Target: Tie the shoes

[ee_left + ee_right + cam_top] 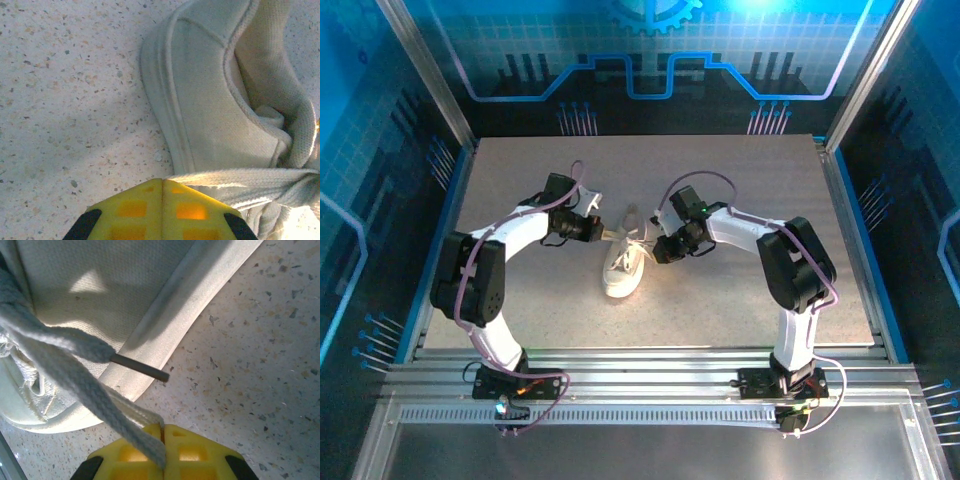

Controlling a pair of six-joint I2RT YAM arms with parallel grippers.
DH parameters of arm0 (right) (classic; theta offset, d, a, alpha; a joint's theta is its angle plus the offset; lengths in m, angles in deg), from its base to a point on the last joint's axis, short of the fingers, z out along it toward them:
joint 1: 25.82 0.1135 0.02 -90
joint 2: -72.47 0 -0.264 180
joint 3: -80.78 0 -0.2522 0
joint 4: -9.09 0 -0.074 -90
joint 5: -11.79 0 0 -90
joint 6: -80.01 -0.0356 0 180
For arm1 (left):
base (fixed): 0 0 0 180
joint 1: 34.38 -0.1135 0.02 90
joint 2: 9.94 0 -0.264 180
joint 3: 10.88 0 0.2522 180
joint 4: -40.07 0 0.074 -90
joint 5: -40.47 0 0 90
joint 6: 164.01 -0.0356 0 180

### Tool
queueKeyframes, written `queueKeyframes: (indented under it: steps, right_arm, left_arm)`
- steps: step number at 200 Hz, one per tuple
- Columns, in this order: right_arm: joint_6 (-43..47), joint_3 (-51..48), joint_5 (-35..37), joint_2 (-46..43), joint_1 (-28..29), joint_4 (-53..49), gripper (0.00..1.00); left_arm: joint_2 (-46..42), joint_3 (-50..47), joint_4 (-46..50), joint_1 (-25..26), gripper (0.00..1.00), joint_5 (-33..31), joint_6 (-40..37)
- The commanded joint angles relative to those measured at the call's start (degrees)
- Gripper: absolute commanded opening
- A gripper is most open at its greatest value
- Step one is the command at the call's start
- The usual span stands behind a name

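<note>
sneaker [623, 268] sitting mid-tabletop [750, 190] between both arms | left claw [162, 182] clenching one lace [235, 179] | right claw [163, 435] clenching the other lace [75, 365] | ends being held apart, likely for tightening a knot

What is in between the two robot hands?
The white shoe sits between the left gripper and right gripper in the top view, each pinching one of its laces.
</note>
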State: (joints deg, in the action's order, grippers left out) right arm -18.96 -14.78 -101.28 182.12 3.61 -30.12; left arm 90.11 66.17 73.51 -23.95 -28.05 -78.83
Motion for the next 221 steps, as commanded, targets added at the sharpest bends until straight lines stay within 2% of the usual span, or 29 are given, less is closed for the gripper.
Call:
queueKeyframes:
  steps: [1, 115, 156, 167, 176, 182, 187, 203, 221]
  right_arm:
    - [-1.1, -1.5, -1.1, 0.7, -0.8, 0.3, 0.0]
    - [-3.7, -4.2, -1.9, 1.3, 0.1, 4.0, 0.0]
    - [-3.4, -4.1, -3.3, 0.9, 0.2, 5.5, 0.0]
    - [-3.2, -4.3, -3.3, -0.8, -0.2, 6.1, 0.22]
    - [-3.2, -4.6, -4.0, -2.5, -1.1, 6.6, 0.35]
    - [-3.2, -4.9, -4.5, -3.7, -1.8, 6.9, 0.4]
    - [-3.3, -5.1, -5.0, -4.7, -2.5, 7.1, 0.43]
    - [-3.3, -5.9, -6.9, -7.9, -5.1, 7.1, 0.46]
    - [-3.4, -6.4, -8.9, -10.3, -7.0, 7.0, 0.46]
  left_arm:
    - [0.9, 1.5, 2.0, -1.5, 0.0, 0.1, 0.6]
    - [3.2, 1.8, 5.3, -2.4, 0.0, -3.6, 0.5]
    - [2.4, 1.6, 4.8, -2.3, 0.0, -2.6, -0.1]
    - [1.3, 1.2, 3.9, -2.3, 0.0, -1.5, -0.2]
    - [0.2, 0.7, 2.4, -2.3, 0.15, -0.2, 0.5]
    - [-0.6, 0.0, 0.9, -2.3, 0.27, 0.6, 1.2]
    - [-1.1, -0.5, 0.0, -2.3, 0.33, 1.2, 1.8]
    - [-2.3, -1.1, -1.7, -2.3, 0.42, 2.5, 3.3]
    - [-3.0, -1.2, -2.0, -2.4, 0.46, 3.2, 3.7]
